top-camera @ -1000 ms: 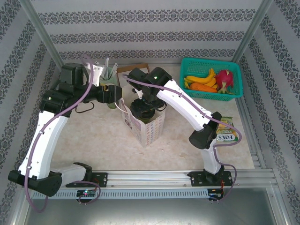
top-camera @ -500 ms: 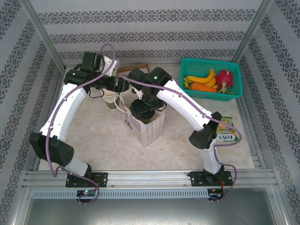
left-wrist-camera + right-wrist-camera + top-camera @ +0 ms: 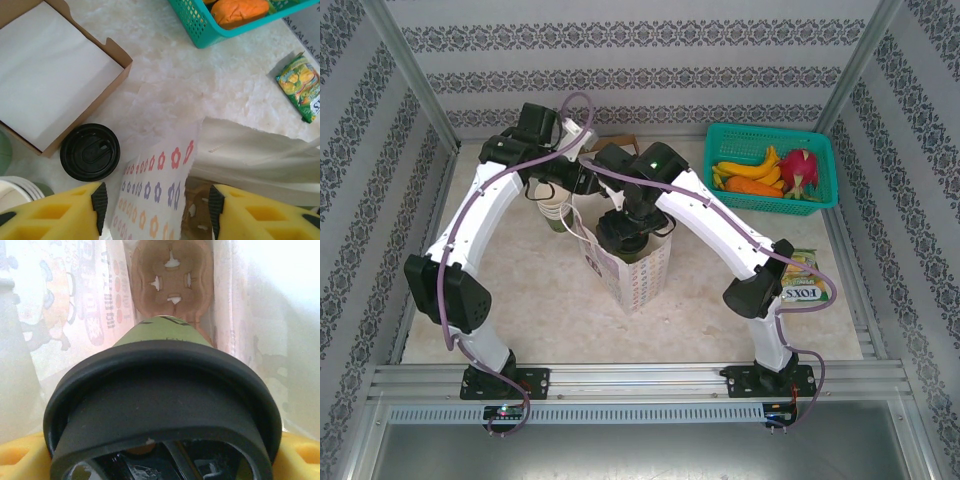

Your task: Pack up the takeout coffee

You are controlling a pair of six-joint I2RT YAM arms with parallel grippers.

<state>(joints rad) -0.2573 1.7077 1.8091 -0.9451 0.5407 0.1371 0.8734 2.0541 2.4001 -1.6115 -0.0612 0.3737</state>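
My right gripper [image 3: 623, 230] is lowered into the open top of the flower-printed paper bag [image 3: 640, 278] and is shut on a takeout coffee. Its black lid [image 3: 160, 405] and olive-green side [image 3: 161, 330] are close up in the right wrist view. Below the cup, a brown cup carrier [image 3: 170, 275] lies at the bottom of the bag. My left gripper [image 3: 155, 202] is open at the bag's rear left, and the bag's flowered wall [image 3: 150, 190] stands between its yellow fingers [image 3: 55, 215]. A loose black cup lid lies on the table beside the bag.
A cardboard box of white napkins [image 3: 50, 75] sits behind the loose black lid, and a stack of lidless cups [image 3: 552, 208] is to its left. A teal basket of fruit [image 3: 772, 165] stands at the back right. A snack packet [image 3: 802, 280] lies at the right.
My left arm has swung in from the left and reached over to the bag's rear edge. The right arm has stayed put with its cup in the bag.
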